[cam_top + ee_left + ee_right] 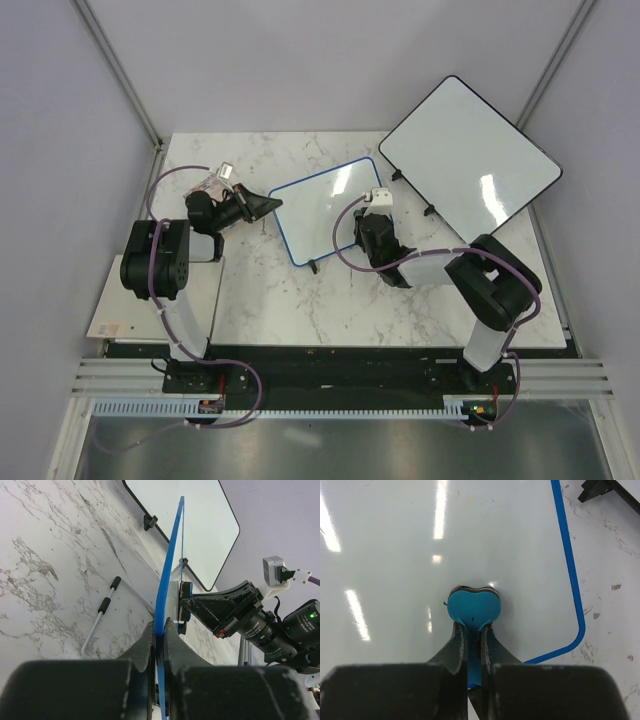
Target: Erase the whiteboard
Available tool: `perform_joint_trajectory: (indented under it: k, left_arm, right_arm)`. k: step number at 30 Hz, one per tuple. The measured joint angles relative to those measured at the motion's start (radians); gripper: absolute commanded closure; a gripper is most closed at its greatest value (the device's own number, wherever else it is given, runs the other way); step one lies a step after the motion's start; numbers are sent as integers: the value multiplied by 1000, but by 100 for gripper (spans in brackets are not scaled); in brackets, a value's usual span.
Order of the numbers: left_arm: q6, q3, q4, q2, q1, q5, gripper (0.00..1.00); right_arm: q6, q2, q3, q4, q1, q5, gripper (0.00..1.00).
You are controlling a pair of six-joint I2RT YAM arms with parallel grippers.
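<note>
The whiteboard (325, 210), white with a thin blue frame, stands tilted at the table's middle. My left gripper (268, 205) is shut on its left edge. In the left wrist view the blue frame (167, 575) runs edge-on between the two fingers of that gripper (160, 632). My right gripper (365, 222) is shut on a blue eraser (473, 609), which presses flat on the board's white face (395, 545) near a rounded corner of the frame (575, 630). The white face around the eraser shows no marks. The eraser (184, 605) also shows from the side in the left wrist view.
A larger dark-framed white board (470, 160) leans at the back right, its black feet close to the small board's right edge. A thin white rod with black sleeves (102, 612) lies on the marble table (260, 290) beneath the small board. Grey walls enclose the table.
</note>
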Motion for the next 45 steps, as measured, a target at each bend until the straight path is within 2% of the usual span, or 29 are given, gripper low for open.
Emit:
perform_joint_trajectory:
  k: [9,20,26,34,45]
  left_arm:
    - [0,0,3,1,0,-1,98]
    - [-8,0,20,8,0,1,98]
    - [-13,0,13,8,0,-4,98]
    - [-17,0,-2,8,0,-10,98]
    - [-16,0,-7,8,0,-11,98]
  right_arm:
    - [-61,0,18,-13,-5,-24,100]
    - [-92,45,162,-35,-49,-79,100]
    - [-115,100,308,-93,-79,-128,100]
    - [-151,172,533,-263,-97,-249,100]
    - [-146,172,527,-256,-97,-353,100]
